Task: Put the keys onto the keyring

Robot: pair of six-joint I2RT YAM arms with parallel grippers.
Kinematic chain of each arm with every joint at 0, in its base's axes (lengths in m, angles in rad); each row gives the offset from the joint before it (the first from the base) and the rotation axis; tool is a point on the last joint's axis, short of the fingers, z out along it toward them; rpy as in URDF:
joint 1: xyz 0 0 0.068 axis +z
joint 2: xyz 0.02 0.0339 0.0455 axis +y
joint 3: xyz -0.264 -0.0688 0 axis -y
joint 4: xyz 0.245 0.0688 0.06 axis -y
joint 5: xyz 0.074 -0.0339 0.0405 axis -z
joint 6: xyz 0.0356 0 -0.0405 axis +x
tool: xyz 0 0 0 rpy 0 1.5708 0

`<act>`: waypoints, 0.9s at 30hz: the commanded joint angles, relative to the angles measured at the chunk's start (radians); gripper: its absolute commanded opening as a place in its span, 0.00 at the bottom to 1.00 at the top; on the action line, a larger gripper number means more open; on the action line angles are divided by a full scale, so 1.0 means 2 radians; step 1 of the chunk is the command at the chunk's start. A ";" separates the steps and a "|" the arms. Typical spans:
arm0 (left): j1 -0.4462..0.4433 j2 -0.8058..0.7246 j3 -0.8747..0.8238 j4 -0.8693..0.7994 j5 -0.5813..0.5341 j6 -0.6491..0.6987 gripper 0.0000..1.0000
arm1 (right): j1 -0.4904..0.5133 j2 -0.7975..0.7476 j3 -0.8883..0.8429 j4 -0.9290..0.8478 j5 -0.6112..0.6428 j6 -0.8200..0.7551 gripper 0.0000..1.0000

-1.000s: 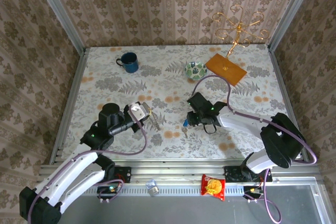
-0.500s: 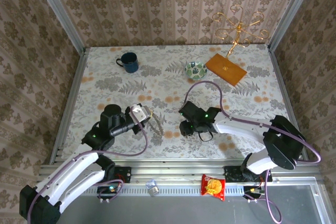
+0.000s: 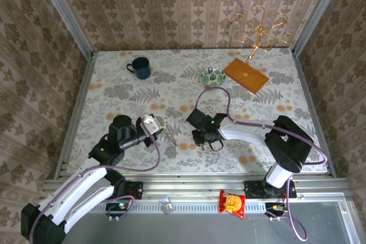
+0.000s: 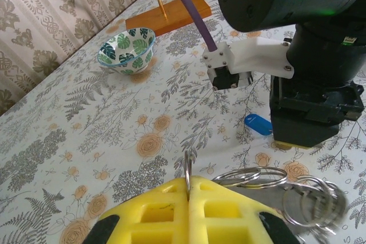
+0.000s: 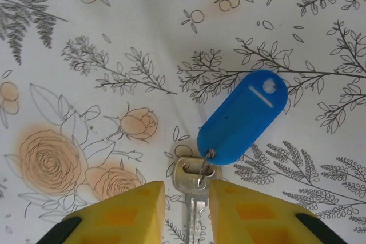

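My left gripper is shut on a thin silvery keyring, pinched edge-on between its yellow fingers. More linked rings hang off to its right. A silver key with a blue plastic tag lies flat on the table. My right gripper stands over it, jaws apart on either side of the key's head, with a gap on the left side. From above, the left gripper and right gripper sit close together at mid-table.
A blue mug stands at the back left. A green patterned bowl and a wooden board with a gold wire stand are at the back right. A snack packet lies on the front rail.
My right gripper has moved left along the table towards the left gripper, and its jaws have narrowed around the key. The left arm has barely moved.
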 commanded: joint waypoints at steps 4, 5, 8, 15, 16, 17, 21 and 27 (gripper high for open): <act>-0.005 -0.005 -0.002 0.021 -0.001 -0.006 0.00 | 0.001 0.016 0.018 -0.019 0.029 0.006 0.22; -0.005 -0.005 -0.002 0.021 -0.001 -0.005 0.00 | 0.001 0.018 0.018 -0.019 0.032 0.007 0.21; -0.005 -0.005 -0.001 0.019 -0.001 -0.005 0.00 | 0.001 0.021 0.021 -0.019 0.035 0.006 0.19; -0.005 -0.005 0.000 0.019 0.001 -0.003 0.00 | 0.001 0.026 0.023 -0.019 0.037 0.007 0.16; -0.005 -0.004 0.000 0.019 0.002 -0.003 0.00 | 0.001 0.026 0.023 -0.019 0.037 0.007 0.16; -0.005 -0.004 0.000 0.019 0.002 -0.003 0.00 | 0.001 0.027 0.023 -0.019 0.037 0.007 0.16; -0.005 -0.004 0.001 0.017 0.002 -0.003 0.00 | 0.002 0.027 0.024 -0.019 0.038 0.006 0.04; -0.006 -0.004 0.006 0.011 0.002 0.001 0.00 | 0.005 -0.020 0.017 -0.036 0.049 -0.011 0.00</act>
